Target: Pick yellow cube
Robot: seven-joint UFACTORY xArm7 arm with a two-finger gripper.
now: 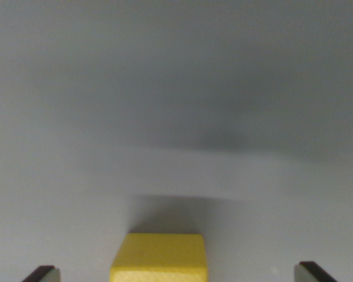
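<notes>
A yellow cube (159,257) rests on a plain grey surface at the bottom centre of the wrist view, its lower part cut off by the frame edge. My gripper (175,274) is open, with only the dark tips of its two fingers showing in the bottom corners: the left fingertip (41,274) and the right fingertip (313,272). The cube lies between the two tips, somewhat nearer the left one, with a wide gap on each side. Neither finger touches it.
The grey surface (176,117) fills the rest of the view, blurred, with a soft dark shadow across its middle. A shadow lies just beyond the cube.
</notes>
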